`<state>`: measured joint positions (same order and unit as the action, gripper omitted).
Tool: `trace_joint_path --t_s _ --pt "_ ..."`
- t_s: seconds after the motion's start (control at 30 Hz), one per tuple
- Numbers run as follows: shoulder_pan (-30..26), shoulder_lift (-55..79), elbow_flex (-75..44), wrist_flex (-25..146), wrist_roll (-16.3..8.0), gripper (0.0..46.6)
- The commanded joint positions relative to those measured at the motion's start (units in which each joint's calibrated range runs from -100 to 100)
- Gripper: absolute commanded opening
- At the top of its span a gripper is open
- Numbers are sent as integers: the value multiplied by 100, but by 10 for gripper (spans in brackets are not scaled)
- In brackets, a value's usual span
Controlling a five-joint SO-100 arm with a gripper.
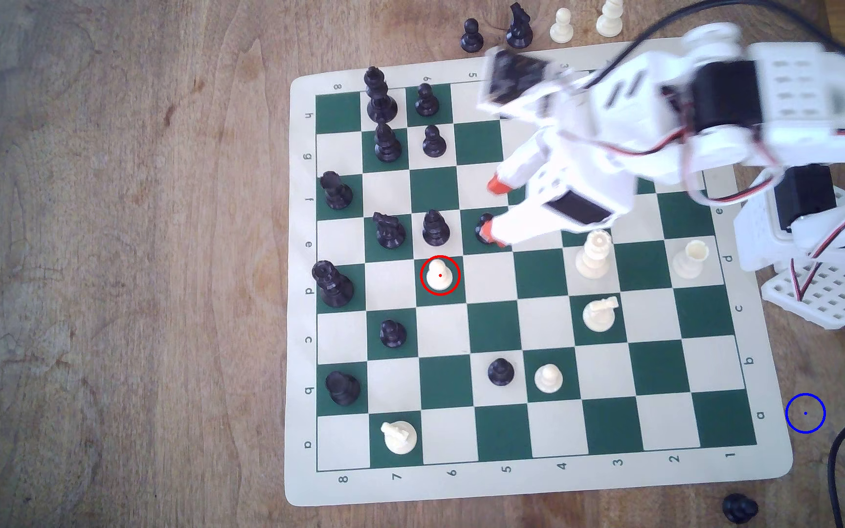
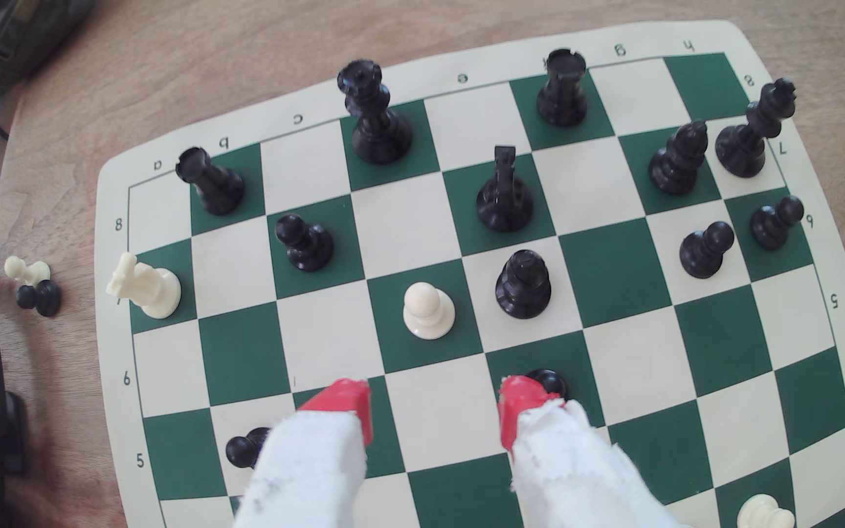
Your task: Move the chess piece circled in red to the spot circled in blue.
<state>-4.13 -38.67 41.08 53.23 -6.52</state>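
black pawn [image 2: 546, 382] half-hidden behind red fingertips [image 2: 517, 401]

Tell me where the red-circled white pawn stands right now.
In the exterior view the white pawn stands on a green square left of board centre, directly below a black bishop; the open pincer hovers up-right of it.

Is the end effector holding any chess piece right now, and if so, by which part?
Nothing is held. The end effector is open with only board between its red fingertips, short of the white pawn.
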Motion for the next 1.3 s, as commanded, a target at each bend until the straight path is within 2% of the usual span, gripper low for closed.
trace_joint_path --t_s 0.0,0.1,0.4,0.93,1.27 --pt "-107 760 -1025 124 -93 160" --pt "-107 1363 -1397 156 -151 169" --pt "-217 2424 -1750 -16 39 200" --pt "-84 3969 -2702 -48 171 189" --pt "-123 4308 -3101 -155 147 182"
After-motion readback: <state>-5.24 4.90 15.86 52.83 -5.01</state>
